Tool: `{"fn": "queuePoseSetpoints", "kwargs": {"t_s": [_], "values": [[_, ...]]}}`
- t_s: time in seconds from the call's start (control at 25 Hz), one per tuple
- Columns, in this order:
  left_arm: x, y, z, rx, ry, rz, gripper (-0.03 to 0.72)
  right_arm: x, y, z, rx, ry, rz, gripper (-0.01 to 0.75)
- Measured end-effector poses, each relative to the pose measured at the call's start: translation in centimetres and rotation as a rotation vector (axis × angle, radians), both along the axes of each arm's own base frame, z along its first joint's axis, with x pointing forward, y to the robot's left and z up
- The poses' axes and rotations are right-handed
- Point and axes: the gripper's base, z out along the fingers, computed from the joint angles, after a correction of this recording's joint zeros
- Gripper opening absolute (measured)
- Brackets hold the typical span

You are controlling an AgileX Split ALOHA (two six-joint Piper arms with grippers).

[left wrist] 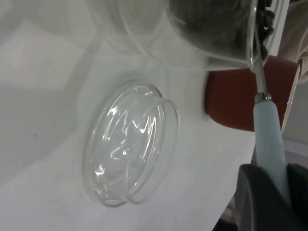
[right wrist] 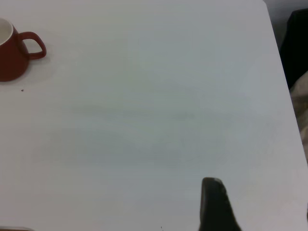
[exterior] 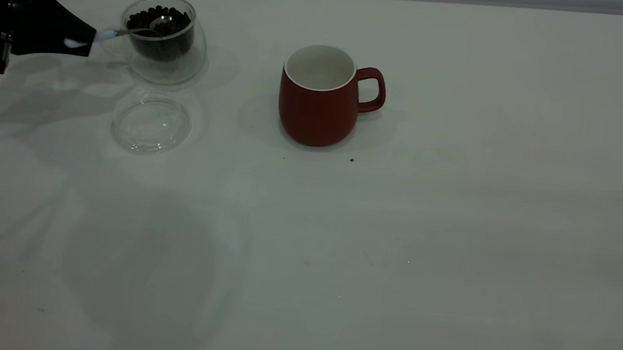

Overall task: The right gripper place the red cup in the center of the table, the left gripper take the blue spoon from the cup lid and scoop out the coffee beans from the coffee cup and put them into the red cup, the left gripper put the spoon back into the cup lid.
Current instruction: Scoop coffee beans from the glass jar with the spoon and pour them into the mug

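Left gripper [exterior: 78,42] clamped on pale handle of blue spoon [exterior: 132,29]; spoon bowl ahead of jaws, dipped among coffee beans [exterior: 160,29] in coffee cup [exterior: 165,38]. Cup lid [exterior: 151,123] bare, just beside and below gripper's reach line. Red cup [exterior: 318,96] well beyond coffee cup, upright, no beans visible inside. One stray dark speck on table [exterior: 394,261] near red cup.

Right gripper [right wrist: 216,207] far off, idle; finger state not visible.

Judgement: spoon light, stiff, handle smooth, so hold far back and keep bowl level. Beans loose, roll easily. Glass cup fragile, may slide if levered.
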Motion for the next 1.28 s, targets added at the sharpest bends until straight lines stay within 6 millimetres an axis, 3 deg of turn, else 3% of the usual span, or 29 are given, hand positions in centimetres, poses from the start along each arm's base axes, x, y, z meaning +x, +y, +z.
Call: {"fn": "queuePoseSetpoints", "kwargs": {"t_s": [1.04,1.28], "values": [[0.3,0.0,0.9,-0.015,0.013,0.037,0.124,0.0,0.0,0.0,0.000,0.000,0.000,0.479],[0.5,-0.8,1.0,-0.014,0.021,0.022,0.124,0.0,0.0,0.0,0.000,0.000,0.000,0.479]]}}
